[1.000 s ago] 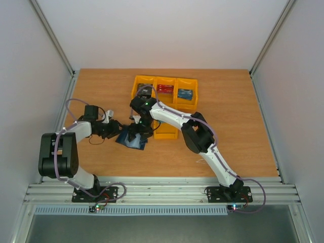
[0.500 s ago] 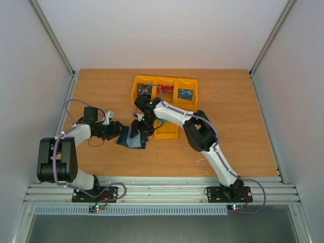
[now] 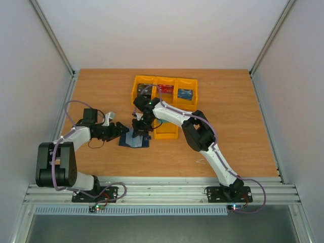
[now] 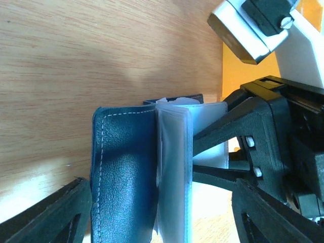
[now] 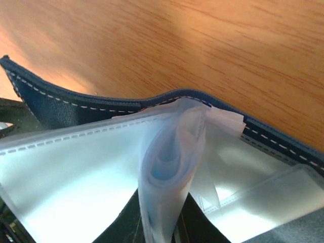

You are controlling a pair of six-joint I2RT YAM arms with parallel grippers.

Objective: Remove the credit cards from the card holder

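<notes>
My white arms [image 3: 174,115] have black joints and lilac cables [image 3: 76,102], and at the left wrist view's right, the black right gripper [image 4: 198,154] shows pale screws [image 4: 249,142].

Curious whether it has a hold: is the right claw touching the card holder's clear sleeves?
Touching. The right wrist view shows a fold of the clear sleeves pinched in the right claw.

Yellow bin [image 3: 166,135] crowds card holder's [image 3: 129,142] right side.

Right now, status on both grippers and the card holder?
Left gripper open, straddling card holder. Right gripper shut on its clear sleeves. Yellow bins close beside; no card identifiable.
</notes>
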